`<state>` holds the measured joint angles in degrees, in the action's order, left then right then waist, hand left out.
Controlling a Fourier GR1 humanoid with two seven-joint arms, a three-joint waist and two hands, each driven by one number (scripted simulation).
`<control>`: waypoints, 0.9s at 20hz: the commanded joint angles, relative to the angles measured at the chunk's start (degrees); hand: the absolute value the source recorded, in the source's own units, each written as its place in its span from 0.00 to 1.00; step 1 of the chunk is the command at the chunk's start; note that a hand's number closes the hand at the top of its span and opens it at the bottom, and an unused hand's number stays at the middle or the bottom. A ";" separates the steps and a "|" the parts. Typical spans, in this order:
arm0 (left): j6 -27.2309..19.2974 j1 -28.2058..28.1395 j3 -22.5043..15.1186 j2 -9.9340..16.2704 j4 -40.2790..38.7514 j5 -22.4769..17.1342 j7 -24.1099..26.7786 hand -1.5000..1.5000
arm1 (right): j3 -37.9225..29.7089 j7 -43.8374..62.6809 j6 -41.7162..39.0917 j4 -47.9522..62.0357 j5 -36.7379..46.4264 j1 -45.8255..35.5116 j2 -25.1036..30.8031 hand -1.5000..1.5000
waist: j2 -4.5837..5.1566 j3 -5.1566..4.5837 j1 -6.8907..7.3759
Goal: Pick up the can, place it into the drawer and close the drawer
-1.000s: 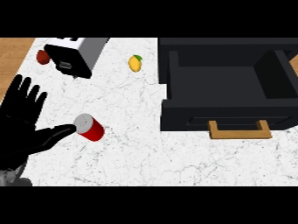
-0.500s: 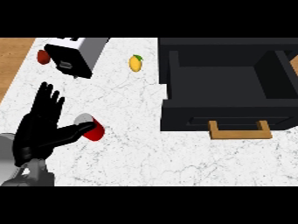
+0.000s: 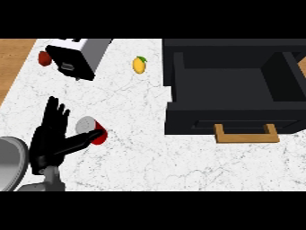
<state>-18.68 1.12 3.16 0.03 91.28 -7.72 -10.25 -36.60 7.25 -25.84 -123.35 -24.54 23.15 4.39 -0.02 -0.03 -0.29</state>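
Here, seen from above, a white marbled tabletop (image 3: 148,148) carries everything. At the far left, the robot's left hand (image 3: 52,134) comes in from the lower edge, fingers straight and spread, thumb stretched out against the near side of the can (image 3: 90,129); nothing is curled round it yet. The can, red with a pale end, sits just right of that hand, well apart from the drawer. It stands upright, its pale end facing up. It is probably light, stiff and smooth, likely to roll if tipped over, so best taken across its curved side. Farther back stand a toaster (image 3: 77,56) and a small yellow fruit (image 3: 139,64). At right, the black drawer (image 3: 238,83) stands open, wooden handle (image 3: 246,133) toward the viewer. The right hand is not visible.
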 commanded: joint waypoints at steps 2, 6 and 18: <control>2.48 -2.55 3.20 -0.03 -8.37 -1.93 9.77 0.00 | -0.99 0.04 -1.47 2.10 -0.08 -1.23 0.36 0.00 | 0.03 0.01 0.08; 3.86 -1.13 5.22 1.23 -10.97 -3.27 9.91 0.00 | -1.59 -3.00 -3.35 3.21 1.99 -0.97 -1.94 0.00 | 0.01 0.01 0.05; 6.41 -1.88 4.27 0.04 -22.78 -6.87 19.23 0.00 | -4.55 1.89 -5.05 0.05 -1.24 -1.16 -1.53 0.00 | -0.01 0.02 0.14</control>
<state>-11.30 0.73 9.21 1.13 69.07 -13.58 7.45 -40.34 8.19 -30.39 -124.79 -26.03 23.84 1.64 -0.03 -0.02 -0.31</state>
